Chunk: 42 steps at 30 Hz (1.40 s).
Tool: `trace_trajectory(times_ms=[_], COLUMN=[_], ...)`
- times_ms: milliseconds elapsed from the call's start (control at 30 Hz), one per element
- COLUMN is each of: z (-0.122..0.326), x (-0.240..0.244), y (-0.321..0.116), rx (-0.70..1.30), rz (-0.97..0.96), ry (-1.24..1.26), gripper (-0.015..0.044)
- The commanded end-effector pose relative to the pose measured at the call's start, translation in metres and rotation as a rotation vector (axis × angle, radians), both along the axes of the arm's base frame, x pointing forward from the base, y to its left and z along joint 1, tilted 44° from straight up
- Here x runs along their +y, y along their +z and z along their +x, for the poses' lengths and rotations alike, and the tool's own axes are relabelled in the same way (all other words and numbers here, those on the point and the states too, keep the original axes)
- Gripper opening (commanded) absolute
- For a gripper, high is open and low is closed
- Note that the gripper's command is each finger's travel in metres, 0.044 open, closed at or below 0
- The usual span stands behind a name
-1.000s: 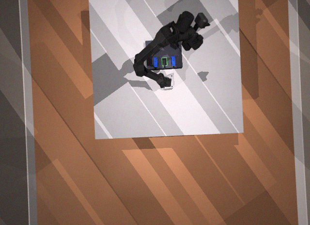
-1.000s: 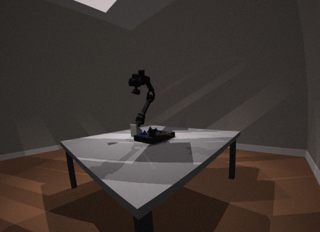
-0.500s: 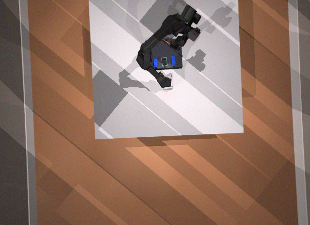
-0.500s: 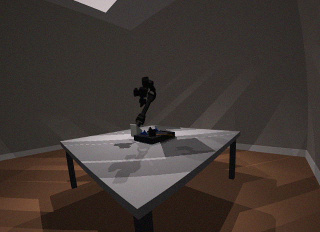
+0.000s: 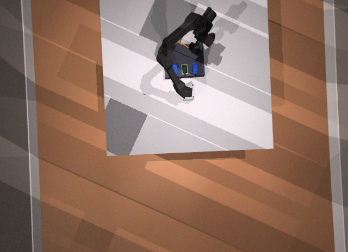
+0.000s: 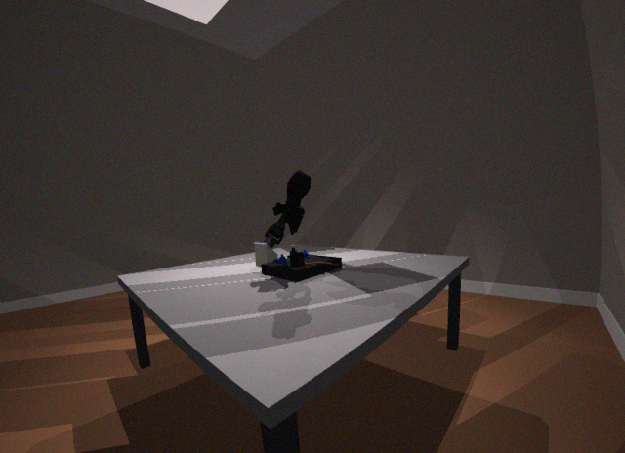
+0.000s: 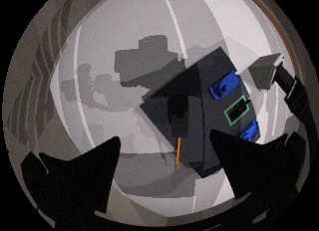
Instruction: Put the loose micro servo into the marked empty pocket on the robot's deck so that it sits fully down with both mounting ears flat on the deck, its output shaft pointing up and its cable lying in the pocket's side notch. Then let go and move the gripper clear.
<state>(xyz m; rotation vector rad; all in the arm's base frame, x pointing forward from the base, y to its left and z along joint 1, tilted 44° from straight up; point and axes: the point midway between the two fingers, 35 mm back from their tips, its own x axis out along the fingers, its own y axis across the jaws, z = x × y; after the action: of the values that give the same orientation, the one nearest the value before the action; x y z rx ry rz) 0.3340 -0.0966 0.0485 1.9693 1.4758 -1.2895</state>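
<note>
While the black parallel-jaw gripper (image 7: 166,158) is held wide open and empty above the dark rectangular deck (image 7: 195,131), the green-outlined pocket (image 7: 239,111) is seen between two blue servos (image 7: 223,86).

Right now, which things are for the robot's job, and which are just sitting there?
For the job:
black loose servo with orange cable
green-outlined empty pocket
dark rectangular deck
black open gripper, holding nothing

Just sitting there:
blue seated servo left of the pocket
blue seated servo right of it
white arm-base block
grey table
</note>
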Motion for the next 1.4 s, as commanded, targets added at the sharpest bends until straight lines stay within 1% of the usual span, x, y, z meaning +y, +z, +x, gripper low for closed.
trace_trajectory(times_ms=[0,100,267,433,1067,1367], z=[-0.002,-0.003,-0.003,-0.004,-0.006,-0.006], x=[0.031,0.050,0.053,0.066,0.082,0.082], y=[-0.010,-0.017,-0.020,-0.034,-0.051,-0.051], rx=[0.055,0.091,0.093,0.093,0.093,0.093], rz=[0.095,0.148,0.151,0.152,0.153,0.153], ry=[0.052,0.081,0.083,0.083,0.083,0.083], gripper=[0.0440,0.0440,0.0440,0.0440,0.0440,0.0204])
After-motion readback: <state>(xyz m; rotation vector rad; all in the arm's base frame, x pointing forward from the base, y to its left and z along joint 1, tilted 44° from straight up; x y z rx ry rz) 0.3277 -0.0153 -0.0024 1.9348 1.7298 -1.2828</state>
